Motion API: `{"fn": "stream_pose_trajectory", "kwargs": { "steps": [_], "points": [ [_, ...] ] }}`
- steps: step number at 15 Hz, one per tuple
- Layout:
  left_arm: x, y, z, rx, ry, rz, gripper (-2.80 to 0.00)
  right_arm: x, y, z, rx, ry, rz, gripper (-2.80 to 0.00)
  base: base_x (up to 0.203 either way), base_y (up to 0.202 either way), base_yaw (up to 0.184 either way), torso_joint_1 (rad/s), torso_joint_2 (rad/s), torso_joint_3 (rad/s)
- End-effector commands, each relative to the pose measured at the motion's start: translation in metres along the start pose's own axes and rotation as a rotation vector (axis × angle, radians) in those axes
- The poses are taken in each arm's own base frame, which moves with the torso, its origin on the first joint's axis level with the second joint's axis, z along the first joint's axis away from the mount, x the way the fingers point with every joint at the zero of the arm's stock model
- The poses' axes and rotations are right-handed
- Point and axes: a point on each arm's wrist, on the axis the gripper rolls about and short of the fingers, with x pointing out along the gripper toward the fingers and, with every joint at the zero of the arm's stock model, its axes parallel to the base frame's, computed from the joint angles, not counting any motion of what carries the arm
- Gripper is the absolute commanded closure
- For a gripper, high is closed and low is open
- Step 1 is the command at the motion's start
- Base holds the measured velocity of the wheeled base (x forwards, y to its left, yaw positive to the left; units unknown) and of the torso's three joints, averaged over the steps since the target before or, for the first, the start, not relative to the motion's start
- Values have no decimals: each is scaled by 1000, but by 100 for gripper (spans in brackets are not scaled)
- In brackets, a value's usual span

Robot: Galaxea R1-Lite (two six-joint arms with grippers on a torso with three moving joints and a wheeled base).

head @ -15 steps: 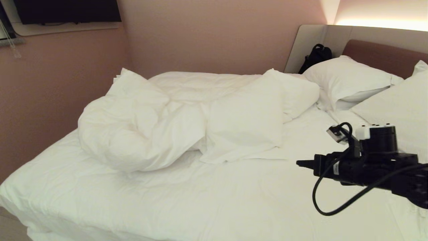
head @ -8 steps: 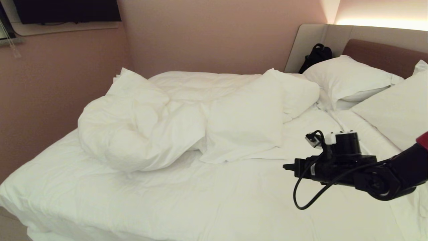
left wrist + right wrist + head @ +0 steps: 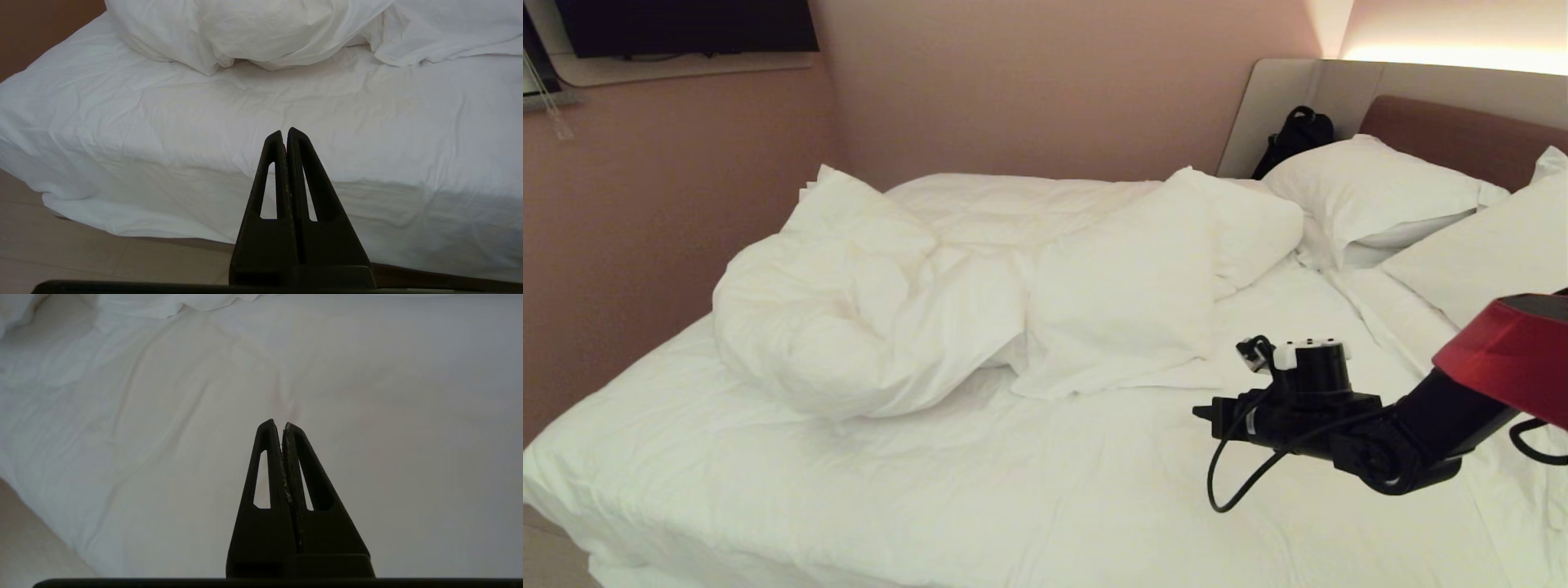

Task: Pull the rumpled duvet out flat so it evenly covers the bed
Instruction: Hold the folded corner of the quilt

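Right gripper (image 3: 1199,411) lower right of the head view, fingers pressed together, empty, above bare sheet (image 3: 980,498) of bed (image 3: 645,523). Left gripper (image 3: 284,134) likewise closed, empty, at bed's near edge. Duvet (image 3: 874,318) bunched centre-left, well apart from both.

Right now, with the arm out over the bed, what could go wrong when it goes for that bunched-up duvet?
1. The right gripper is shut, so it probably must open first or it will just shove the puffy white rumpled duvet.
2. Its black looping cable hangs low and might snag.
3. It may pinch the thin white sheet instead.
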Motion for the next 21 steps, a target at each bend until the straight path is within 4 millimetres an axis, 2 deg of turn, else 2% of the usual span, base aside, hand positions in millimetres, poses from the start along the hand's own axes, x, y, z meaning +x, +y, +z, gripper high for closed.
{"fn": "stream_pose_trajectory", "kwargs": {
  "steps": [1,4,8,13,17,21],
  "points": [
    [0,0,0,1,0,0,0,13,-13,-7,11,1,-23,0,0,0,0,0,0,0],
    [0,0,0,1,0,0,0,11,-35,0,33,-29,-69,0,0,0,0,0,0,0],
    [0,0,0,-1,0,0,0,16,-49,3,45,-45,-92,0,0,0,0,0,0,0],
    [0,0,0,-1,0,0,0,35,-57,10,31,-72,-100,0,0,0,0,0,0,0],
    [0,0,0,0,0,0,0,69,-75,-3,-73,-65,-238,0,0,0,0,0,0,0],
    [0,0,0,-1,0,0,0,80,-79,6,-118,-106,-274,0,0,0,0,0,0,0]
  ]
}}
